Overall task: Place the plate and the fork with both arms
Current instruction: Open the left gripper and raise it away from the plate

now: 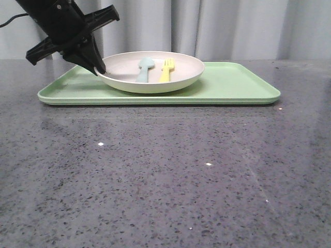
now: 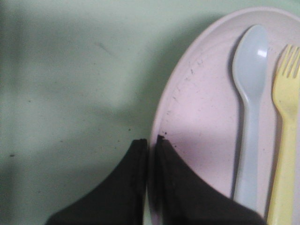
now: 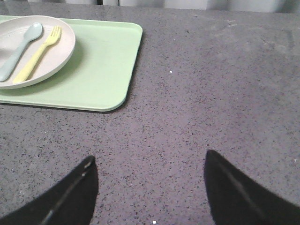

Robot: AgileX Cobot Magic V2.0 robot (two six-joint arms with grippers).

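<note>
The cream-white plate sits on the light-green tray, a little left of its middle. The yellow fork lies in it beside a pale blue spoon. My left gripper is shut on the plate's left rim, one finger inside and one outside, as the left wrist view shows. Plate, fork and spoon show there too. My right gripper is open and empty above bare table, to the right of the tray; it is out of the front view. The right wrist view shows the plate and fork.
The tray lies on a dark speckled stone table. Its right third is bare green surface. Grey curtains hang behind the table.
</note>
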